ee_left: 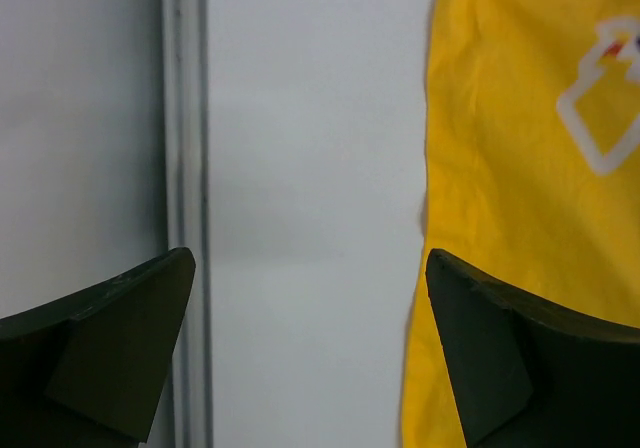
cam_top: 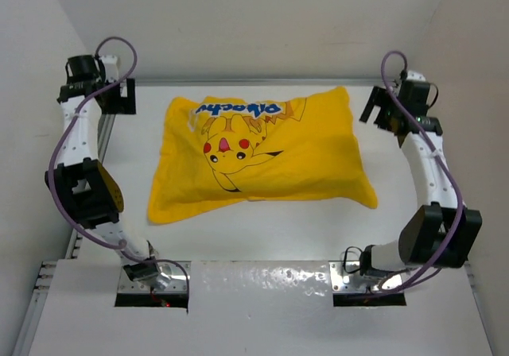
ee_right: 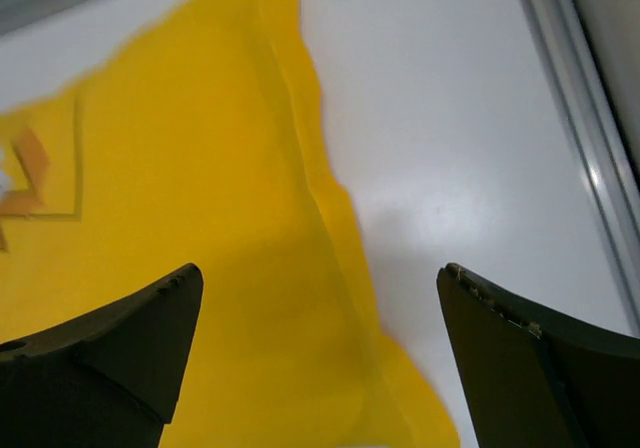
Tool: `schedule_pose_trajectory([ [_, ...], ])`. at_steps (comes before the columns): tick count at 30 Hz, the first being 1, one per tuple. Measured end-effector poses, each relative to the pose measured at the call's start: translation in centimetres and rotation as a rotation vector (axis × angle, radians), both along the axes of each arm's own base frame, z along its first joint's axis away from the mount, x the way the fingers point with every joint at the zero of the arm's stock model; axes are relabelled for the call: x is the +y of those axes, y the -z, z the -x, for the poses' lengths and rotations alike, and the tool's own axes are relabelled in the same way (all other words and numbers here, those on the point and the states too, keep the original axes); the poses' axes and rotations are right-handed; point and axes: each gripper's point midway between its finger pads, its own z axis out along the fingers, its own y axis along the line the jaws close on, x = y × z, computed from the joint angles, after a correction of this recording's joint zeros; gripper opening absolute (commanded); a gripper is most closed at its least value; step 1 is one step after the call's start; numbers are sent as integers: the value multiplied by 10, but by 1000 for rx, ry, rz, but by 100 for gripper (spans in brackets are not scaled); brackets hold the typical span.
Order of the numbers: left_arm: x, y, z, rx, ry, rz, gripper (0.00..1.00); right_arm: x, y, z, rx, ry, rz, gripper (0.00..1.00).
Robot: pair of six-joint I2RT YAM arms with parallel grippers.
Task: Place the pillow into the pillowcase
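Note:
The yellow pillowcase (cam_top: 258, 153) with the Pikachu print and blue lettering lies flat on the white table, looking plump and filled. No white pillow shows in any view. My left gripper (cam_top: 121, 95) is open and empty at the table's far left, above bare table just left of the case's edge. In the left wrist view (ee_left: 310, 268) the case (ee_left: 520, 218) lies under the right finger. My right gripper (cam_top: 380, 106) is open and empty at the far right, over the case's right edge. The right wrist view (ee_right: 320, 278) shows the case (ee_right: 180, 218) beneath it.
White walls close in the table on the left, back and right. A metal rail (ee_left: 185, 168) runs along the left table edge and another (ee_right: 580, 138) along the right. A white board (cam_top: 254, 308) with the arm bases covers the near edge.

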Motion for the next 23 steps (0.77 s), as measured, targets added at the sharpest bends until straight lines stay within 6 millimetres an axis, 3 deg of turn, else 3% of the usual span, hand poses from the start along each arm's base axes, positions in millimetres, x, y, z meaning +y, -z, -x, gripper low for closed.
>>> schedule_pose_trajectory([
  [2, -8, 27, 24, 78, 14, 21, 100, 2, 36, 30, 78, 4, -14, 99],
  [4, -16, 49, 48, 141, 24, 32, 100, 4, 58, 56, 113, 16, -26, 99],
  [7, -25, 71, 85, 204, 24, 33, 100, 3, 72, 81, 72, 94, -55, 99],
  [10, -31, 84, 107, 232, 22, 36, 100, -5, 80, 101, 10, 219, -77, 99],
  [16, -44, 120, 129, 308, 20, 101, 100, -19, 87, 111, -10, 376, -100, 99],
  [23, -51, 123, 127, 293, 23, 143, 100, -24, 93, 113, -24, 431, -118, 99],
])
